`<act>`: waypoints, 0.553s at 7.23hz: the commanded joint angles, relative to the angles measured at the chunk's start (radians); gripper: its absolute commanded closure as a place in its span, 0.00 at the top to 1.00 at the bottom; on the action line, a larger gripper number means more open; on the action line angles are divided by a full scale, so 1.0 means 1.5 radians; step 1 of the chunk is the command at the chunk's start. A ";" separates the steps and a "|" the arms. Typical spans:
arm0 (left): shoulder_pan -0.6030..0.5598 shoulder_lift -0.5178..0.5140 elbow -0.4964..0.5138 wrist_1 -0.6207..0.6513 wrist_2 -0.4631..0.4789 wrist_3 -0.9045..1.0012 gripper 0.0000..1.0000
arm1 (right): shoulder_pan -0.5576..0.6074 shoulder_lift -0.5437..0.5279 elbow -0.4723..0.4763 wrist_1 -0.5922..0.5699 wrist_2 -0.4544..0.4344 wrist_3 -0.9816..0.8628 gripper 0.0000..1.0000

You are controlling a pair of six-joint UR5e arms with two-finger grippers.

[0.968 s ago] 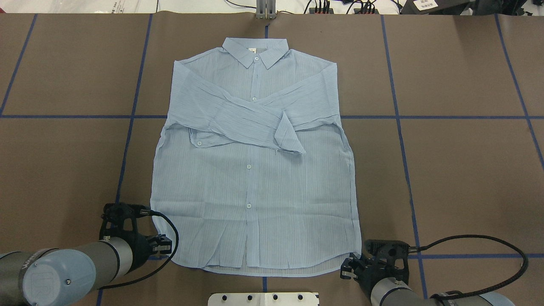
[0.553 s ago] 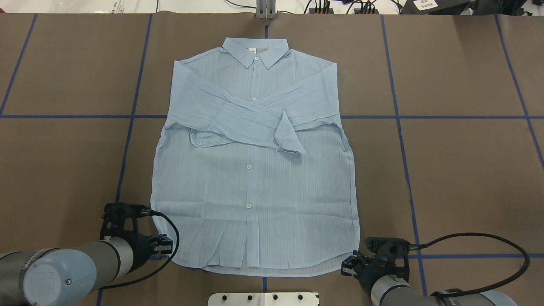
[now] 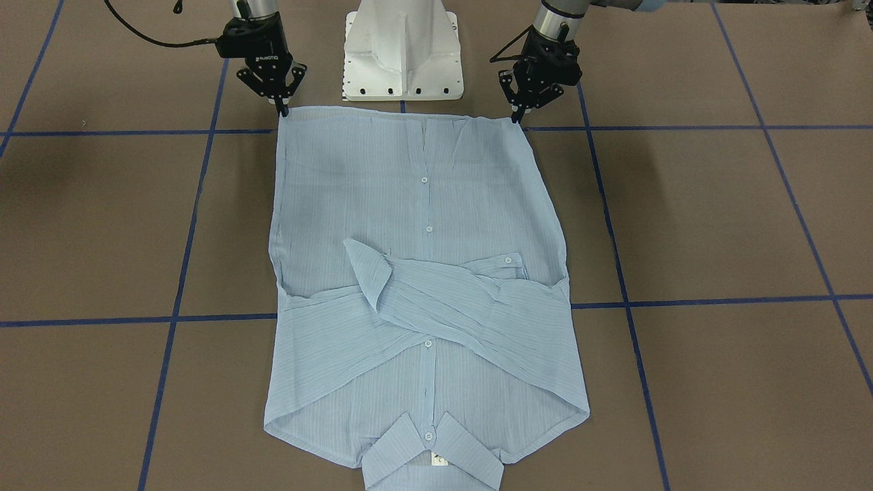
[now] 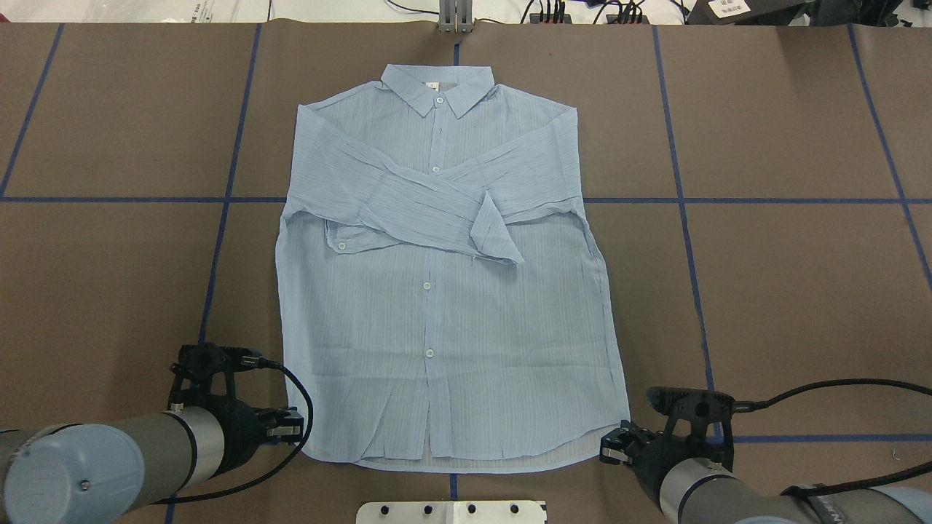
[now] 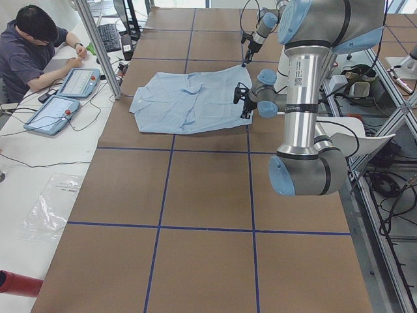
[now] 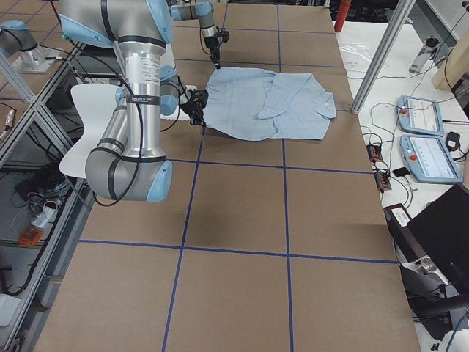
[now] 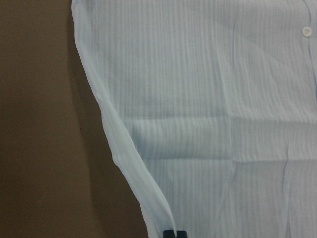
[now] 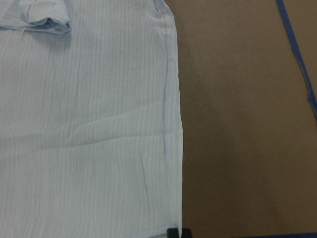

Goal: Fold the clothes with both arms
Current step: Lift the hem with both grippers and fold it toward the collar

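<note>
1. Grip state. My left gripper (image 3: 517, 117) is closed to a point on the hem corner of the shirt (image 4: 437, 306) on my left side, with the thin cloth pinched between the jaws. My right gripper (image 3: 281, 109) is closed the same way on the opposite hem corner. In each wrist view the tips show only as a small black block at the very edge of the fabric, so I judge the bite shallow.

2. Position of the work. The shirt lies front up in the middle of the table (image 4: 801, 291), flat except for the hem, which my grippers hold raised. Its hem (image 4: 466, 460) is nearest my base and its collar (image 4: 437, 87) is at the far end. Both sleeves (image 4: 393, 204) are folded over the chest and cross each other. One cuff (image 4: 499, 240) stands up in a small peak.

3. Hazards, as judged from here.
- Slip: a shallow pinch on limp cloth may let a corner pull out under lift.
- Single layer: the back hem shows slightly past the front hem, so a jaw may hold only one layer, leaving the other behind.
- Skew: unequal speed or height between my arms would land the fold crooked.
- Sleeve shift: the crossed sleeves lie loose, so dragging rather than lifting could slide them out.

4. Material. The cloth is light blue, finely striped, crinkled, thin and very limp. Small white buttons (image 4: 427, 285) run down the front. The table covering is matte brown, marked with blue tape lines (image 4: 677, 145).
</note>
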 commanded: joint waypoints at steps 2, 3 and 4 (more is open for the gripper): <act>-0.004 -0.026 -0.305 0.300 -0.125 0.002 0.00 | 0.052 0.189 0.256 -0.465 0.212 0.000 0.00; -0.028 -0.084 -0.328 0.360 -0.187 0.002 0.00 | 0.074 0.295 0.257 -0.559 0.239 -0.001 0.00; -0.038 -0.126 -0.317 0.402 -0.200 0.014 0.00 | 0.079 0.307 0.251 -0.574 0.236 -0.006 0.00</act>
